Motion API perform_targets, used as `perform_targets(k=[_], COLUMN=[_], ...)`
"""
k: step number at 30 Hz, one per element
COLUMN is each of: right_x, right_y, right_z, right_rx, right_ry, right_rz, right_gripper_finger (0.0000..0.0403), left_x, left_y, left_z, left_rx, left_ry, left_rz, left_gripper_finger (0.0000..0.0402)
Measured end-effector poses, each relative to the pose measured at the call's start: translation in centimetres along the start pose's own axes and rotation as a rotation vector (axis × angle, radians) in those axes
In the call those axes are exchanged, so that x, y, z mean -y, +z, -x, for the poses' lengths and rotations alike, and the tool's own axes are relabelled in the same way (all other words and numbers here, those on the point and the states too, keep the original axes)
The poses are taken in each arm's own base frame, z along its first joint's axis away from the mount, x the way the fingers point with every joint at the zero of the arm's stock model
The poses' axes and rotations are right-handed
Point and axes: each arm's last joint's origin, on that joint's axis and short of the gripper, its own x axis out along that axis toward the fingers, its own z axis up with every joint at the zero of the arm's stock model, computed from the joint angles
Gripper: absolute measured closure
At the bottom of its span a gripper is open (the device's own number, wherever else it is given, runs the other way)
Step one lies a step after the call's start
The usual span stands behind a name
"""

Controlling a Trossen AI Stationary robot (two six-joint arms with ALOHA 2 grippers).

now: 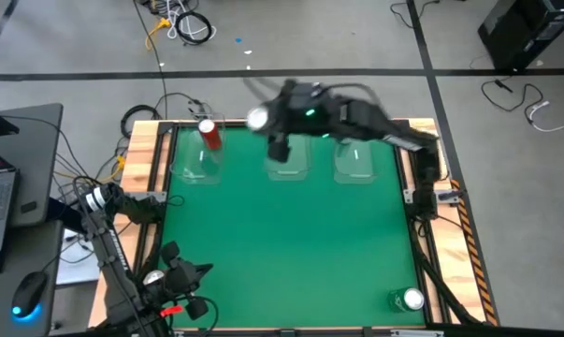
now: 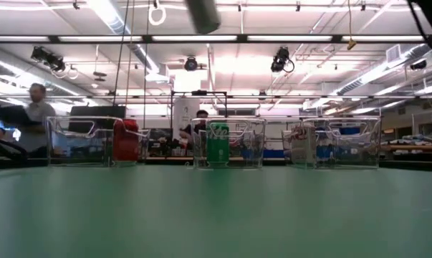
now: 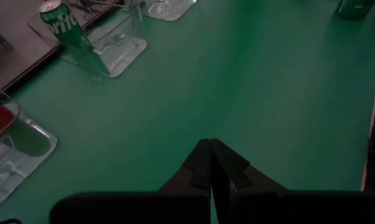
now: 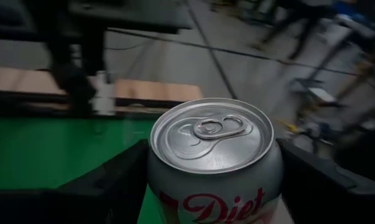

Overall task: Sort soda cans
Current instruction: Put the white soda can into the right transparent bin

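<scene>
Blur and cut-offs around the lifted can

We see the right pincer (image 1: 263,122) smeared by motion above the middle bin (image 1: 287,161); its silver-white can (image 4: 215,163) is cut off by the wrist view's lower edge, only "Diet" readable, and the room behind it is blurred.

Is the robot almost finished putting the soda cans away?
Partly. A red soda can sits in the left clear plastic bin, and a green soda can in the middle clear plastic bin. The right gripper holds a silver-white Diet soda can in the air above the bins. One more green-sided can waits at the table's near right corner. The left gripper rests shut.
</scene>
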Motion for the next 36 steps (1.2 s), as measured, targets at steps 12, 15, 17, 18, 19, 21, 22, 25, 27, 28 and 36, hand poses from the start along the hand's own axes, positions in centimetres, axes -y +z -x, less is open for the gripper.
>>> perform_targets(k=[12, 15, 17, 18, 19, 21, 22, 25, 27, 28, 36], right_x=[5.4, 6.2, 6.6, 6.8, 7.0, 7.1, 7.1, 6.7, 6.3, 6.0, 3.5], right_y=[-1.3, -2.8, -4.2, -5.0, -5.9, -7.6, -8.6, -11.4, -13.3, -14.3, -22.7], right_z=[10.1, 11.1, 11.8, 12.0, 12.4, 13.0, 13.3, 14.1, 14.4, 14.3, 12.4], right_rx=[-0.106, -0.157, -0.192, -0.207, -0.218, -0.228, -0.227, -0.186, -0.152, -0.136, -0.004], right_ry=[-0.203, -0.229, -0.248, -0.258, -0.270, -0.294, -0.307, -0.338, -0.359, -0.372, -0.512], right_rz=[-0.124, -0.166, -0.194, -0.209, -0.225, -0.257, -0.275, -0.327, -0.358, -0.369, -0.492], right_gripper_finger=[0.0096, 0.0096, 0.0096, 0.0096, 0.0096, 0.0096, 0.0096, 0.0096, 0.0096, 0.0096, 0.0096], left_x=[0.0, 0.0, 0.0, 0.0, 0.0, 0.0, 0.0, 0.0, 0.0, 0.0, 0.1], left_y=[0.7, 0.8, 0.8, 0.8, 0.8, 0.8, 0.8, 0.9, 1.1, 1.2, 1.6], left_z=[-1.0, -1.1, -1.1, -1.1, -1.1, -1.1, -1.1, -1.2, -1.4, -1.5, -2.1], left_rx=[0.010, 0.015, 0.018, 0.019, 0.020, 0.023, 0.023, 0.028, 0.038, 0.043, 0.044], left_ry=[0.028, 0.033, 0.033, 0.033, 0.033, 0.032, 0.033, 0.035, 0.038, 0.041, 0.047], left_rz=[-0.024, -0.023, -0.023, -0.023, -0.023, -0.023, -0.023, -0.032, -0.037, -0.039, -0.049], left_gripper_finger=[0.0401, 0.0401, 0.0401, 0.0401, 0.0401, 0.0401, 0.0401, 0.0401, 0.0401, 0.0401, 0.0401])
